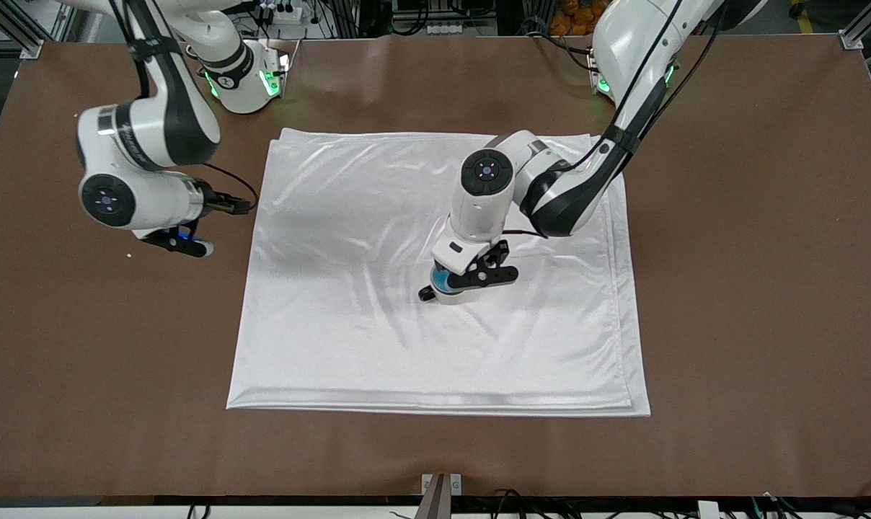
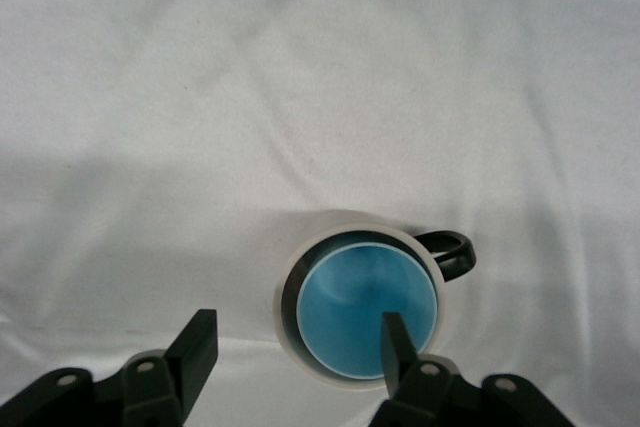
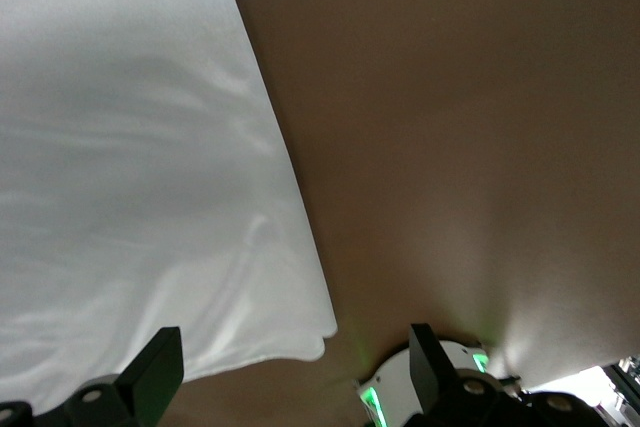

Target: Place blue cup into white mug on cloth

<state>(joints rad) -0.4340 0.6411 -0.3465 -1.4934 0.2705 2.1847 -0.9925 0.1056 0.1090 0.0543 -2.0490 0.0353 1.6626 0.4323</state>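
The blue cup (image 2: 360,307) sits inside the white mug (image 2: 288,312), whose black handle (image 2: 452,252) sticks out to one side. The mug stands upright on the white cloth (image 2: 300,97), near its middle. My left gripper (image 2: 298,327) is open just above the mug, one finger (image 2: 397,342) over the cup's rim and the other over the cloth beside the mug. In the front view the left gripper (image 1: 473,277) covers most of the mug (image 1: 446,297) and cup (image 1: 440,280). My right gripper (image 1: 179,241) is open and empty over bare table beside the cloth (image 1: 349,216).
The brown table (image 1: 753,288) surrounds the cloth on all sides. The right wrist view shows a cloth corner (image 3: 120,147), bare table (image 3: 450,147) and the right arm's base with green lights (image 3: 425,382). The right arm is moving.
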